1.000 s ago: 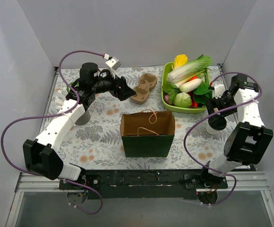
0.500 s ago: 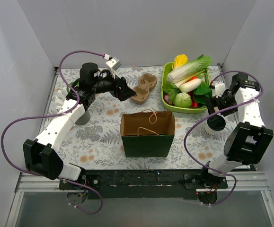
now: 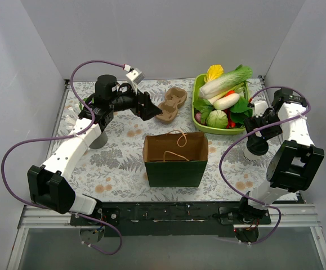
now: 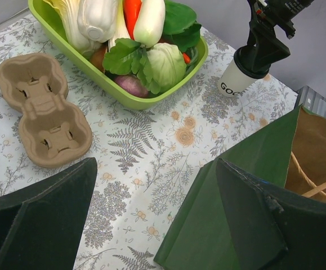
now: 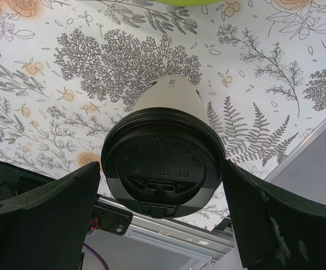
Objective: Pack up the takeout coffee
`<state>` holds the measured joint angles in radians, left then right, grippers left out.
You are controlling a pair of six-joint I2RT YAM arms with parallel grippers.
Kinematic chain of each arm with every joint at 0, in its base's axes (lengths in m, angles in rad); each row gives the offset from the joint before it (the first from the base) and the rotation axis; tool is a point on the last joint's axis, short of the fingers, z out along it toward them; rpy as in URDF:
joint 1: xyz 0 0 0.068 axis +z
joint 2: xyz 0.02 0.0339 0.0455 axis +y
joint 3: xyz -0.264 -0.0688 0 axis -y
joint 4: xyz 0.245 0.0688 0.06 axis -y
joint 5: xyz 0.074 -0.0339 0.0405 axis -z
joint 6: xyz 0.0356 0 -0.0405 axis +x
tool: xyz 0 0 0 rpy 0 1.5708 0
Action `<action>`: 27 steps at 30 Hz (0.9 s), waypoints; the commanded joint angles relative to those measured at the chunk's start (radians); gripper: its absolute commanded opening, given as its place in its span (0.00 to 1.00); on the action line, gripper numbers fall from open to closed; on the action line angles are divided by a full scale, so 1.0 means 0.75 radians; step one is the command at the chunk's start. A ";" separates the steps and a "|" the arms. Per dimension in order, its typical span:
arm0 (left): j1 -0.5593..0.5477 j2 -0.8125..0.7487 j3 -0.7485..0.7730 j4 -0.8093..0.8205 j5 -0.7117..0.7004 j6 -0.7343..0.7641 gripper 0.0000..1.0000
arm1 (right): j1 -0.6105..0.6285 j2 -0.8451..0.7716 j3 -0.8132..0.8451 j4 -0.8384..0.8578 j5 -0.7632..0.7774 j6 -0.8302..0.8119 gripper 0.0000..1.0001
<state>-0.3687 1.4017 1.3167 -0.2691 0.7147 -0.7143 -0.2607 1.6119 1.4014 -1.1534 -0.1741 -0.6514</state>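
The takeout coffee (image 3: 256, 146), a white paper cup with a black lid, stands on the floral cloth at the right, below the green tray. My right gripper (image 3: 258, 136) comes down on it from above. In the right wrist view its gripper (image 5: 161, 188) is open, with a finger on either side of the black lid (image 5: 163, 163). The cup also shows in the left wrist view (image 4: 239, 76), with the open right gripper around the lid. My left gripper (image 3: 147, 108) is open and empty above the cloth (image 4: 146, 214), between the carrier and the bag.
An open green paper bag (image 3: 175, 160) with a brown inside stands at centre front. A brown two-cup carrier (image 3: 171, 105) lies behind it. A green tray (image 3: 196, 109) of vegetables is at back right. A grey cup (image 3: 98, 138) stands under the left arm.
The right arm has shifted slightly over the cup, its fingers still open around the lid. The cup has barely moved. The left arm has not moved.
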 commanded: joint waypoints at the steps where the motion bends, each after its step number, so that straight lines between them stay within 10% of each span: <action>1: -0.005 -0.018 -0.013 0.001 0.014 0.010 0.87 | -0.006 -0.020 -0.024 -0.043 0.015 0.005 0.94; 27: -0.003 -0.034 -0.035 -0.009 0.012 0.024 0.87 | 0.078 -0.083 -0.140 -0.059 0.134 -0.048 0.70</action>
<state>-0.3687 1.4017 1.3003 -0.2699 0.7151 -0.7105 -0.2073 1.5539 1.3293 -1.1507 -0.0795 -0.6769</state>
